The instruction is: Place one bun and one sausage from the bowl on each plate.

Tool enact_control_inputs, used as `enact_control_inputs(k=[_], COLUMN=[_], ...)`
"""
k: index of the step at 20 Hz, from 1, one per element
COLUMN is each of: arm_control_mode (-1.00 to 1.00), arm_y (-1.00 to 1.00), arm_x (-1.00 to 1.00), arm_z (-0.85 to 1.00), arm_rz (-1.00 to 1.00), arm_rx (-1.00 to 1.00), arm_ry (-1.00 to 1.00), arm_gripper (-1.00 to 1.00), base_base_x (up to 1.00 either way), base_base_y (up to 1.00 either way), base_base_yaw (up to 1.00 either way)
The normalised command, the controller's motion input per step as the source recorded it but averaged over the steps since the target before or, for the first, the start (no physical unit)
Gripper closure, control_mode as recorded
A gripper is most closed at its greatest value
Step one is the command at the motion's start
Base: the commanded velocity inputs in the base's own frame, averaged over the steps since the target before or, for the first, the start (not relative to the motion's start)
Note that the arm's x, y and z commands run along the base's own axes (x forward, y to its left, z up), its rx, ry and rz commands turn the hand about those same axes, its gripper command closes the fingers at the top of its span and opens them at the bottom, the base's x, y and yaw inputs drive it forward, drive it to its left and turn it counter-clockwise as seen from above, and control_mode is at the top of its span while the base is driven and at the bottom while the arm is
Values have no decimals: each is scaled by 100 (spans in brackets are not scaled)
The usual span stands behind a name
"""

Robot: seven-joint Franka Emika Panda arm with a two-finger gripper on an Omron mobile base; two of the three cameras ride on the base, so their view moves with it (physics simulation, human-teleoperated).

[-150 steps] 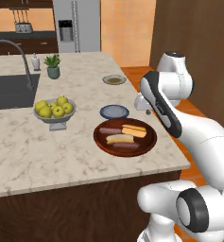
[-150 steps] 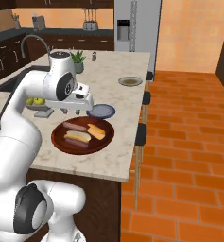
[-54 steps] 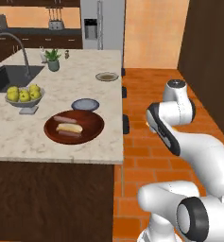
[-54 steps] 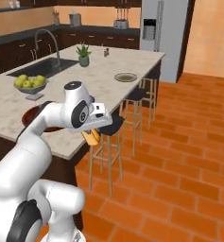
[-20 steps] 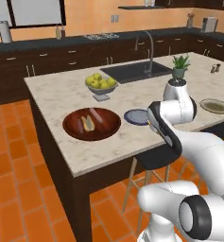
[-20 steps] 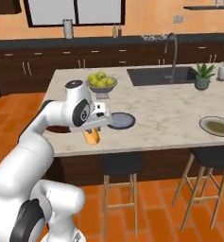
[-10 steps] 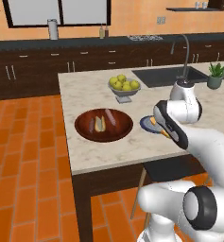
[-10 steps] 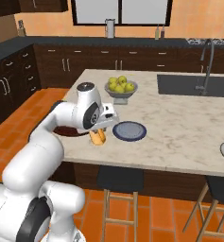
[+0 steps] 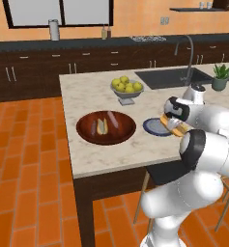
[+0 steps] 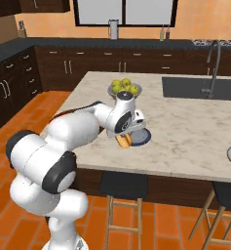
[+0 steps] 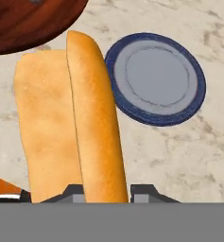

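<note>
1. Gripper (image 11: pixel 105 189) pinches the bun (image 11: pixel 92 123): jaws closed on its near end, bun pointing away from the hand.
2. Bun is long, golden-orange and split lengthwise: a rounded glossy half beside a flatter, paler half.
3. Bun hangs above the marble counter (image 9: pixel 87 101), just beside the dark blue-grey plate (image 11: pixel 156 78) and not on it.
4. Plate has a dark blue rim and a grey centre.
5. Brown wooden bowl (image 9: pixel 106 128) sits to the plate's left in the left base view, with a pale bun and dark sausages inside.
</note>
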Motion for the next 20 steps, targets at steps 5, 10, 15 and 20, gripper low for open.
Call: enact_control_inputs(k=[5, 10, 15, 20], arm_control_mode=[-100, -100, -100, -100], arm_y=[-2, -9, -41, -13], arm_x=[100, 99, 46, 16], arm_z=[-29, -8, -43, -48], arm_rz=[0, 0, 0, 0], arm_rx=[0, 0, -1, -4], arm_ry=[22, 16, 7, 2], arm_gripper=[100, 100, 100, -100], base_base_x=[0, 0, 0, 0], base_base_y=[0, 0, 0, 0], base_base_yaw=[0, 0, 0, 0])
